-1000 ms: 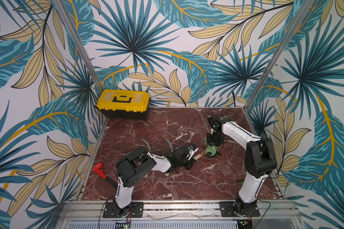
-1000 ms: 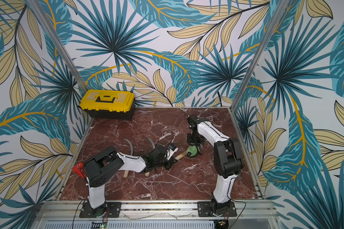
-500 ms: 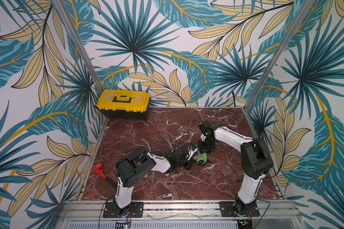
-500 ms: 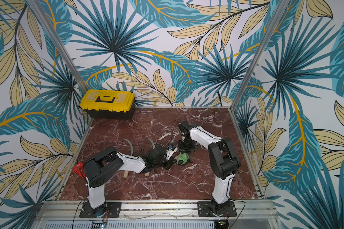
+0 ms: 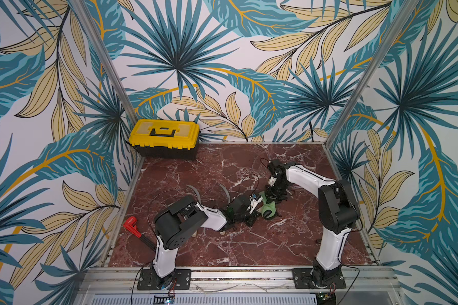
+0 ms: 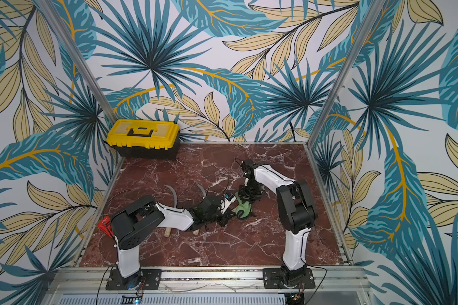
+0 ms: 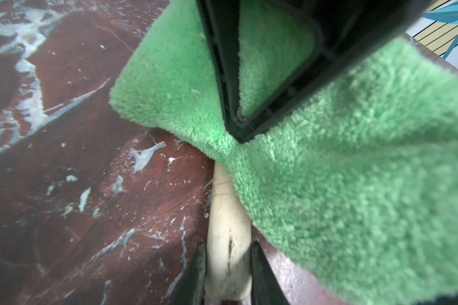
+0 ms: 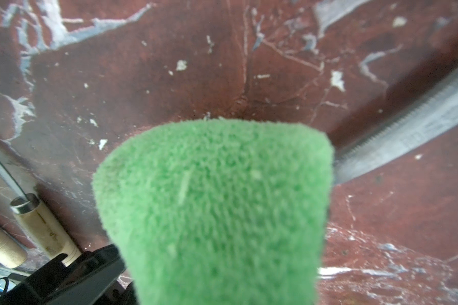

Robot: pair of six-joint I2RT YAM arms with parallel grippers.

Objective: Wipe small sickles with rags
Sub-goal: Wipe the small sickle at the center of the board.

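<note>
Status: left end effector (image 7: 228,264) is clamped on the pale handle of one sickle (image 7: 229,216), held low over the bench (image 5: 249,245) near its middle. The right end effector (image 7: 239,133) pinches the green rag (image 7: 354,184), which drapes over that sickle where the handle ends (a serrated grey blade (image 8: 407,134) pokes out past the rag in the right wrist view). A second sickle (image 5: 195,191) and a third sickle (image 5: 226,190) lie flat by the left arm (image 5: 212,219), handles partly under it; yellow toolbox (image 5: 164,137) sits in the back-left corner, red-handled tool (image 5: 131,225) at the left edge.
</note>
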